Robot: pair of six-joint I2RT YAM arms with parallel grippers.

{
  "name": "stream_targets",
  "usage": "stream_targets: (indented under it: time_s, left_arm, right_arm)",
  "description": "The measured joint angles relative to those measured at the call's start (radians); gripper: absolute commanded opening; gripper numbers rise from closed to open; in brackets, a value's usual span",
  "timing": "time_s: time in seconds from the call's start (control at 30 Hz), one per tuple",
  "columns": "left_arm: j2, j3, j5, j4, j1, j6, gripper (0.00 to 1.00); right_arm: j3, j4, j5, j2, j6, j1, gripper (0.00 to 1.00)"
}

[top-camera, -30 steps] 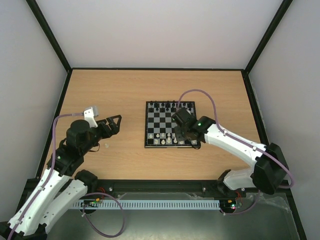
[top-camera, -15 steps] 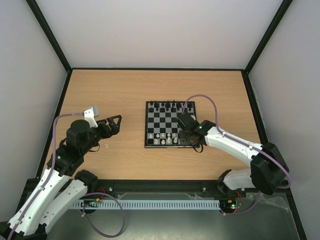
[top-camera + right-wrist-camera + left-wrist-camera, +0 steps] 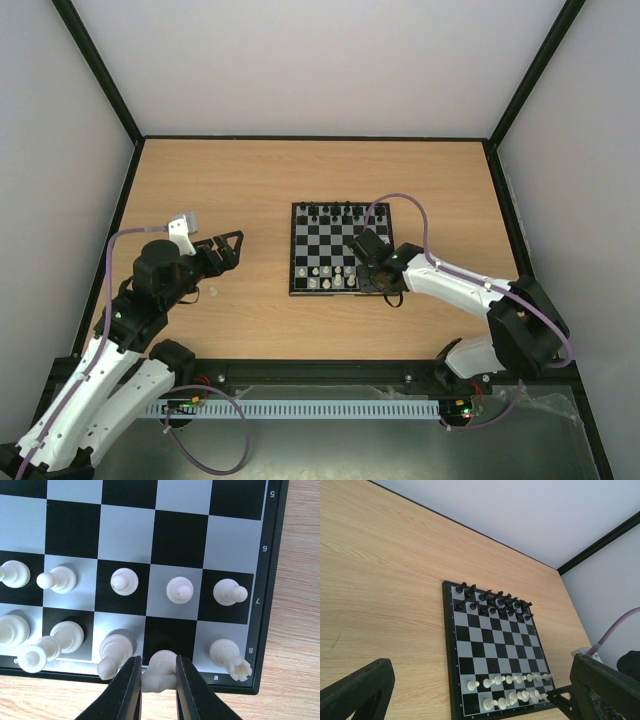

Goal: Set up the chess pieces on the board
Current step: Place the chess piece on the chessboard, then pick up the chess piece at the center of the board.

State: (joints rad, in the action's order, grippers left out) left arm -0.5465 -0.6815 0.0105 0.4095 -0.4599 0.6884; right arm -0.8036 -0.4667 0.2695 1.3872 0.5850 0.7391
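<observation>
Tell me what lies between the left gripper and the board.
Nothing but bare tabletop separates the left gripper from the board; the top view shows it.

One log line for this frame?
right jaws: shut on white piece at board edge row, beside corner rook | left jaws: open, empty, off board

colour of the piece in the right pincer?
Creamy white: the piece held by the right pincer. Best seen in the right wrist view.

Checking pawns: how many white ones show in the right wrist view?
5, in one row: leftmost pawn cut by the edge, second, third, fourth, fifth. More possibly off-frame.
</observation>
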Motion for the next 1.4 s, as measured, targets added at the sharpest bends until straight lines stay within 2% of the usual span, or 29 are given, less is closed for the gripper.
stream_targets:
  time_s: [0.2, 0.3, 0.6, 0.77, 0.83, 0.97, 1.07, 1.2, 1.4]
  left_arm:
    - [0.004, 0.003, 0.000, 0.000, 0.000, 0.000, 0.99]
    - [0.004, 0.003, 0.000, 0.000, 0.000, 0.000, 0.99]
    - [0.004, 0.003, 0.000, 0.000, 0.000, 0.000, 0.99]
    - [0.004, 0.003, 0.000, 0.000, 0.000, 0.000, 0.99]
    - [0.004, 0.003, 0.000, 0.000, 0.000, 0.000, 0.99]
    - [0.002, 0.003, -0.013, 0.001, 0.000, -0.001, 0.99]
    - [-0.003, -0.024, -0.050, 0.039, 0.000, -0.010, 0.99]
    - [0.018, -0.144, -0.100, 0.089, 0.000, -0.039, 0.99]
    - [0.096, -0.285, -0.127, 0.115, 0.000, -0.060, 0.99]
  right_arm:
    - [0.002, 0.021, 0.000, 0.018, -0.001, -0.010, 0.17]
    - [0.008, 0.026, 0.000, 0.019, -0.001, -0.013, 0.23]
    - [0.014, 0.028, 0.000, 0.019, -0.001, -0.018, 0.25]
    - [0.007, 0.008, 0.006, -0.003, -0.001, -0.019, 0.31]
    - [-0.014, -0.017, 0.010, -0.036, -0.001, -0.019, 0.35]
    - [-0.095, -0.043, -0.011, -0.121, -0.010, -0.019, 0.54]
    - [-0.156, -0.039, -0.060, -0.139, -0.031, -0.009, 0.63]
    - [-0.232, -0.026, -0.125, -0.080, -0.058, 0.055, 0.67]
    - [-0.447, 0.012, -0.208, 0.191, -0.105, 0.192, 0.59]
